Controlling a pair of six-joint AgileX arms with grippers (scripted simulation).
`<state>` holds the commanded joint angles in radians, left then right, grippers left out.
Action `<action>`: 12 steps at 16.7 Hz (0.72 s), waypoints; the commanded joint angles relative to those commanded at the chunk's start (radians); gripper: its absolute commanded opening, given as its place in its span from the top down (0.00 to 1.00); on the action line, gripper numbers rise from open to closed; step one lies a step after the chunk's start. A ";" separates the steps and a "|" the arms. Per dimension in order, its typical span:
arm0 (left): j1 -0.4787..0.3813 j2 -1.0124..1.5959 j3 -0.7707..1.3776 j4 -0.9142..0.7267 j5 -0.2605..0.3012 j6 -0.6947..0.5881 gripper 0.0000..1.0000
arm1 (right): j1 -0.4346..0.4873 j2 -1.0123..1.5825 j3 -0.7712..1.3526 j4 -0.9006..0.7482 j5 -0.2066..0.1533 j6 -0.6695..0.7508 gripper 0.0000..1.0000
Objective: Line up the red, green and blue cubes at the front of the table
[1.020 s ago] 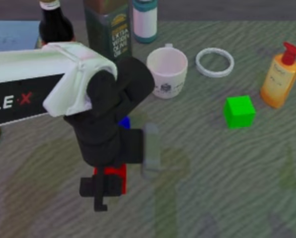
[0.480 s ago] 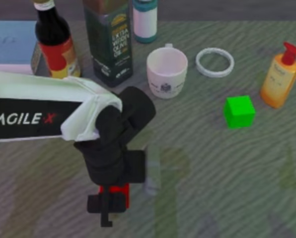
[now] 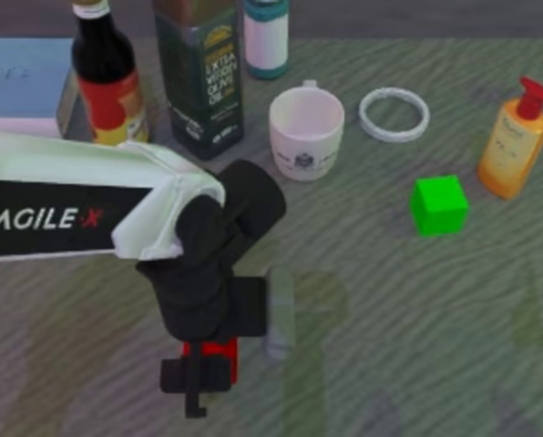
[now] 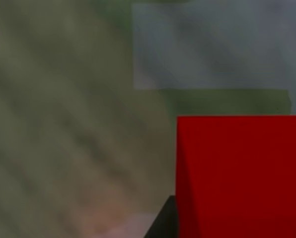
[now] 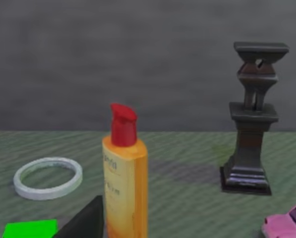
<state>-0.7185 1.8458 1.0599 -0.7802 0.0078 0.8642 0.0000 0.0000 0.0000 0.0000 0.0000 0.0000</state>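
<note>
The red cube (image 3: 220,357) sits low over the table (image 3: 390,346) near its front edge, left of centre. My left gripper (image 3: 204,366) is shut on it. It fills the left wrist view as a big red cube (image 4: 242,173), with one dark finger (image 4: 162,224) against its side. The green cube (image 3: 438,204) stands free on the right half of the table, and shows as a green cube (image 5: 30,229) in the right wrist view. The blue cube is hidden. My right arm is outside the top view; only one dark finger (image 5: 86,223) of it shows.
Along the back stand a sauce bottle (image 3: 106,77), an olive oil bottle (image 3: 199,73), a white bottle (image 3: 266,36), a white mug (image 3: 306,127) and a white ring (image 3: 394,114). An orange lotion bottle (image 3: 513,141) stands right of the green cube. A dark pedestal (image 5: 252,144) and pink toy car (image 5: 289,223) lie beyond.
My left arm carried the red cube toward the front edge and covered the blue cube; in the last half second it has hardly moved. The green cube stayed put.
</note>
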 joint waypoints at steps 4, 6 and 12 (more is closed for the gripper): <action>0.000 0.000 0.000 0.000 0.000 0.000 0.25 | 0.000 0.000 0.000 0.000 0.000 0.000 0.00; 0.000 0.000 0.000 0.000 0.000 0.000 0.10 | 0.000 0.000 0.000 0.000 0.000 0.000 0.00; 0.000 0.000 0.000 0.000 0.000 0.000 0.00 | 0.000 0.000 0.000 0.000 0.000 0.000 0.00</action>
<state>-0.7185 1.8458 1.0599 -0.7802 0.0078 0.8642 0.0000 0.0000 0.0000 0.0000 0.0000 0.0000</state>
